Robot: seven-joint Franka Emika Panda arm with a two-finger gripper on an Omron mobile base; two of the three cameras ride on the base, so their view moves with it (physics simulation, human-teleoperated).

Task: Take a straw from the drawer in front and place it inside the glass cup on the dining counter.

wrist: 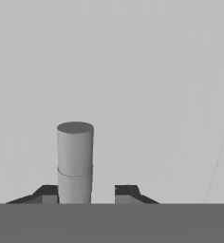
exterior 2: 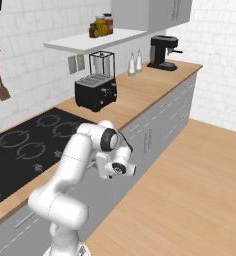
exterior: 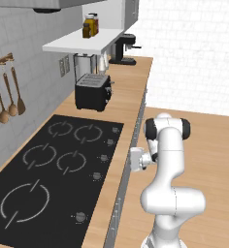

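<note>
The straw, by my judgement, lies inside the drawer (wrist: 156, 95), whose flat grey front faces the hand camera and looks shut. Its bar handle (wrist: 75, 161) stands between the tips of the gripper (wrist: 88, 193), which is narrowed around it. One tip is against the bar and the other is just apart. The step in hand is gripping the handle, so close squarely until both tips bear on it, then pull straight out from the kitchen counter (exterior 2: 140, 95) — no twisting.
</note>
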